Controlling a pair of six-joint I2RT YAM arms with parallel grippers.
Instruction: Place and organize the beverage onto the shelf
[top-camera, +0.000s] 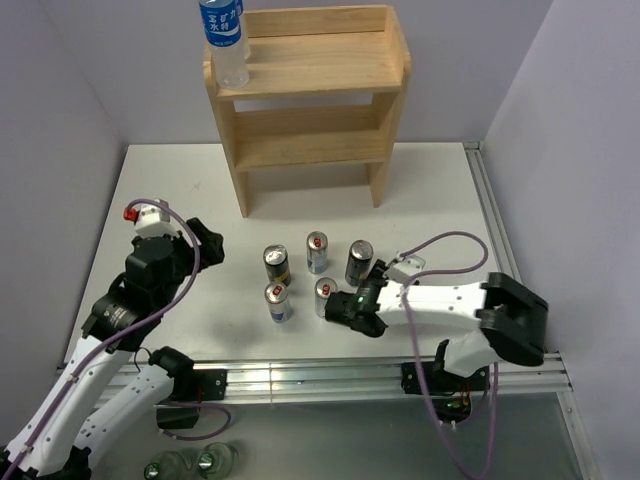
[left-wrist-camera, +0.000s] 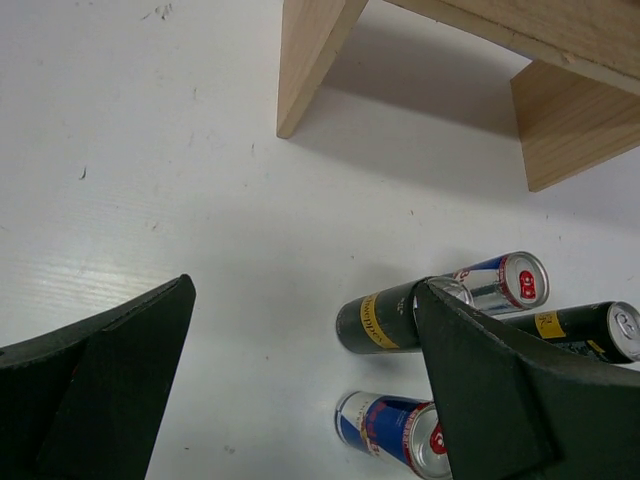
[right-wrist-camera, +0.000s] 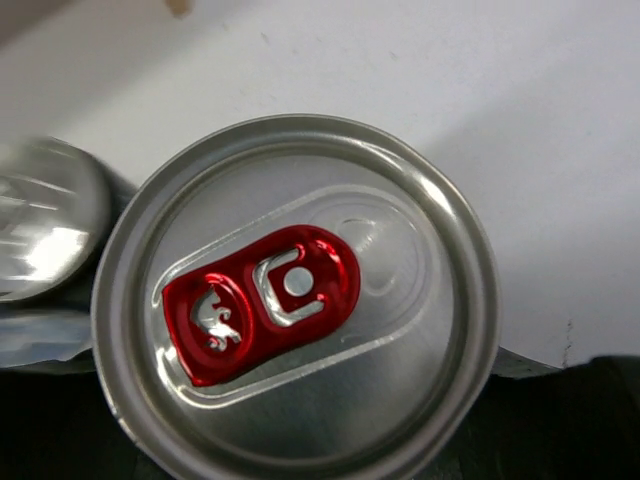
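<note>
The light wood shelf (top-camera: 320, 65) stands at the back of the table; its leg shows in the left wrist view (left-wrist-camera: 305, 60). A clear water bottle (top-camera: 225, 40) with a blue label stands on its top tier, at the left. Several cans stand in front of it: two dark cans (top-camera: 276, 262) (top-camera: 359, 262) and three silver-and-blue ones (top-camera: 317, 252) (top-camera: 279, 300) (top-camera: 326, 296). My right gripper (top-camera: 342, 308) is shut on a can, whose red-tabbed top (right-wrist-camera: 295, 300) fills its wrist view. My left gripper (top-camera: 210, 243) (left-wrist-camera: 305, 290) is open and empty, left of the cans.
A metal rail (top-camera: 330, 375) runs along the table's near edge and another (top-camera: 488, 210) along the right edge. Grey walls close in the back and both sides. Some bottles (top-camera: 190, 462) lie below the table at the bottom left.
</note>
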